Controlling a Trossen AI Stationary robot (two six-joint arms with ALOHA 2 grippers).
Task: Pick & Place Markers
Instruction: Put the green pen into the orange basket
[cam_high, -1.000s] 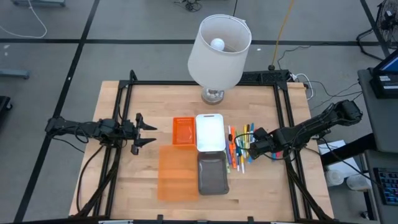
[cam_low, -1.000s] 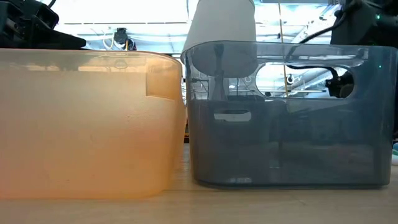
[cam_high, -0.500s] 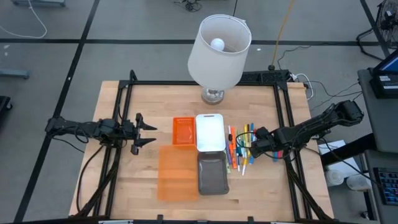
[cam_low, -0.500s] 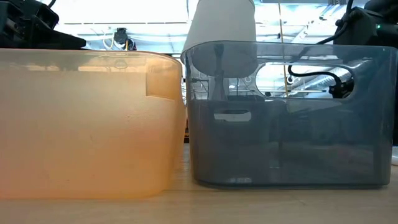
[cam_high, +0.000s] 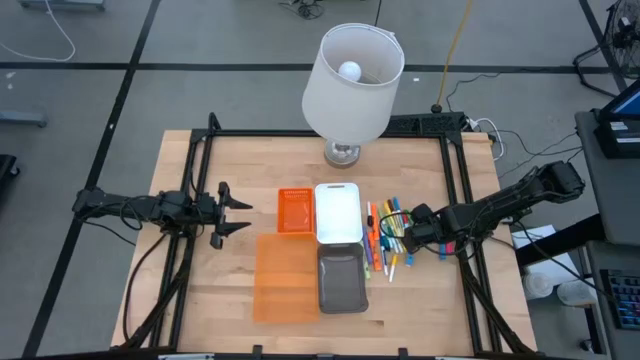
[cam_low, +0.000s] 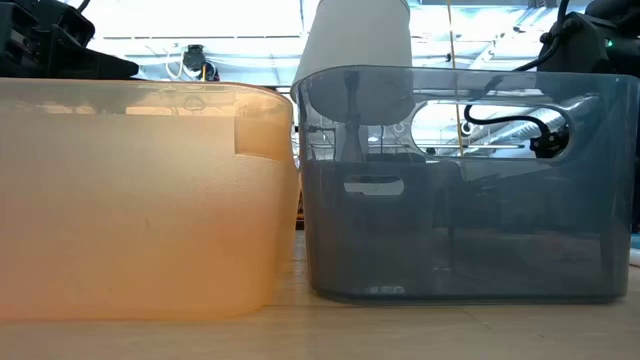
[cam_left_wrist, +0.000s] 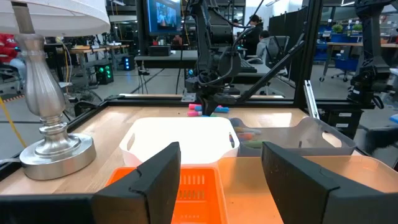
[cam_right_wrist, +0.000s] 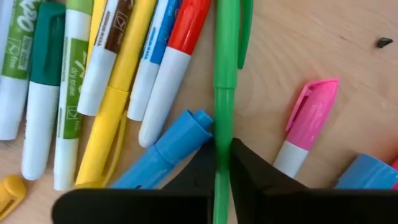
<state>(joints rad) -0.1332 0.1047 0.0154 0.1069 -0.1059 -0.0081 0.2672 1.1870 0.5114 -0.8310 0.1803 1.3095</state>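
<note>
Right gripper (cam_high: 397, 232) clamped on a green pen (cam_right_wrist: 225, 93) among the markers (cam_high: 385, 240) on the table (cam_high: 210, 290).

Seen from the right wrist: both dark fingers (cam_right_wrist: 249, 168) pressed against the thin green pen's shaft, with a blue marker (cam_right_wrist: 163, 152) touching one side, a pink-capped marker (cam_right_wrist: 308, 124) near the other, and yellow, red-capped and green-labelled markers lying just beyond. From above: markers spread in a loose row just beside the white tray (cam_high: 338, 212) and grey tray (cam_high: 342, 280), on the side toward the right arm. Left gripper (cam_high: 236, 212) parked well apart near the table's left side, fingers (cam_left_wrist: 146, 186) spread, holding nothing, facing the small orange tray (cam_high: 294, 210) and the lamp (cam_high: 352, 85).
</note>
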